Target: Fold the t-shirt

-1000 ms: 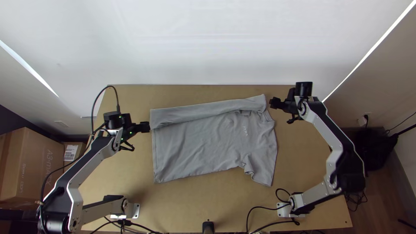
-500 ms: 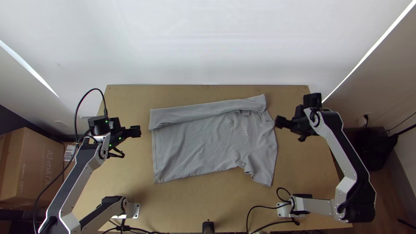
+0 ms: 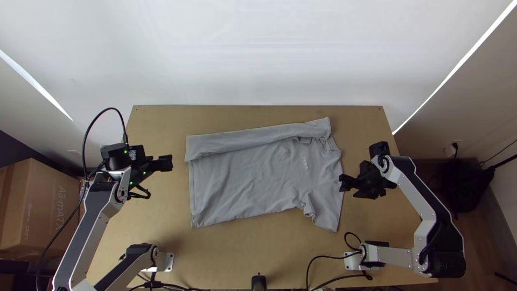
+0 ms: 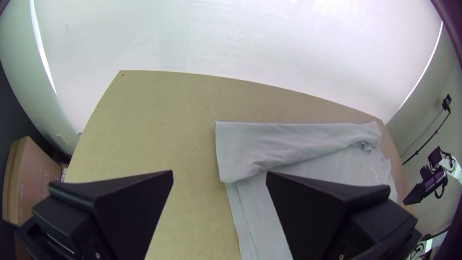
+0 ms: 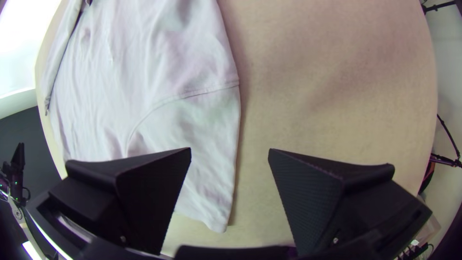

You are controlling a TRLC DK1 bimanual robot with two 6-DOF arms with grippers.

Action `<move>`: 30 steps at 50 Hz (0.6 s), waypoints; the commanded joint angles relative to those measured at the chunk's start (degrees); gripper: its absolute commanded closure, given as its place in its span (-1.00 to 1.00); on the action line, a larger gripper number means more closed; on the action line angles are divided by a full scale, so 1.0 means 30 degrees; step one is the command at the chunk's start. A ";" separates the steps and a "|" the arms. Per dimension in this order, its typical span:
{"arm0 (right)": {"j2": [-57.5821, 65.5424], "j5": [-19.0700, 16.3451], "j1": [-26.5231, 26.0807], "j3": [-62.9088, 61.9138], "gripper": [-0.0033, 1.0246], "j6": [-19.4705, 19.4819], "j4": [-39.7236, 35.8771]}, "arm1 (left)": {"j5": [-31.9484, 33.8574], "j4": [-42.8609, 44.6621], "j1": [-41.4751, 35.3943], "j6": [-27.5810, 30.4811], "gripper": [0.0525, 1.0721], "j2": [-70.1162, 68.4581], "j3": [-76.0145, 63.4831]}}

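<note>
T-shirt (image 3: 253,183) grey, far side folded over lengthwise.

Light wooden table (image 3: 247,250), grey t-shirt (image 3: 247,183) on it, spread (far side folded over)

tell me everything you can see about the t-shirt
The t-shirt is plain grey, soft-looking fabric with small pale lettering on the chest. It lies flat on the wooden table, hem to the top view's left, shoulders to its right. Its far side is folded over in a long band; the near sleeve is spread, bunched at the underarm. Light wrinkles cross the body. Nothing grips it.
</note>
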 commanded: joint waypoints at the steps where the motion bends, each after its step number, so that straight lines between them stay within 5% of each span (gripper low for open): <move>1: 0.0196 -0.0290 -0.0119 -0.0807 -0.29 -0.0248 0.0334 | 0.0243 -0.0213 -0.0166 0.0303 -0.89 -0.0276 0.0659; 8: 0.0752 -0.0437 -0.0090 -0.1275 -0.06 -0.0278 0.0949 | 0.0243 -0.0272 -0.0283 0.0273 -0.89 -0.0276 0.0776; 24: 0.1368 -0.1111 0.0057 -0.2271 -0.03 -0.0454 0.2443 | 0.0243 -0.0711 -0.0371 0.0273 -0.89 -0.0305 0.1098; 30: 0.1280 -0.1111 0.0115 -0.2535 0.72 -0.0512 0.3439 | 0.0243 -0.1063 -0.0371 0.0391 -0.89 -0.0335 0.1303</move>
